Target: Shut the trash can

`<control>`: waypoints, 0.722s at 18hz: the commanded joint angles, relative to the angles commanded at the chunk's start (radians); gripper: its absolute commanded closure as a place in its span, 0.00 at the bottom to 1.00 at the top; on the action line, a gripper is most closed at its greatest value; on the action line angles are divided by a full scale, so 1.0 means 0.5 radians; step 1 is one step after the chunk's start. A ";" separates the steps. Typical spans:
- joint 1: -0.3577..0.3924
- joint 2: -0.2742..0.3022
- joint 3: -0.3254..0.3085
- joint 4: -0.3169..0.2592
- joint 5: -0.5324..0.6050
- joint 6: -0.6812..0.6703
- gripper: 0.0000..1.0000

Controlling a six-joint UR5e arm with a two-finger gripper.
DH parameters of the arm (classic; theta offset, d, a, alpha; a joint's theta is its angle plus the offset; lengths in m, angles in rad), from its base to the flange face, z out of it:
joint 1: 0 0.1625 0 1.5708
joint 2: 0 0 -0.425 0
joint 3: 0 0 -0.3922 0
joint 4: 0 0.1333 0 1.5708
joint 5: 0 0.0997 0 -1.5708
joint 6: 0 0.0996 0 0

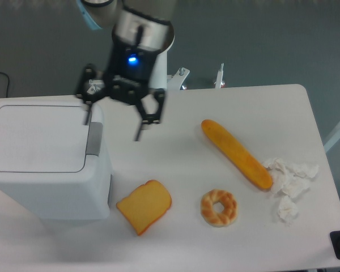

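From the fixed camera, the trash can (48,164) sits at the left edge of the worktop (181,164), a big boxy pale plastic bin. Its flat lid (37,137) lies level with the rim, so it looks shut, with the darker grey latch tab (94,138) along the lid's right edge. I judge it to be stiff, smooth and fairly light for its bulk: hard plastic with nothing much to pinch, so pressing down on the broad lid top, or on the latch edge, would suit it better than gripping.

The end effector (113,120) hangs above the worktop just right of the bin, over its right edge, tilted and slightly blurred. Its two fingers stand well apart and hold nothing. One fingertip is over the latch side, the other over bare worktop.

A slice of bread (144,206) lies beside the bin.
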 joint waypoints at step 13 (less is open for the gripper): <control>0.350 0.073 -0.086 -0.003 0.456 0.969 0.00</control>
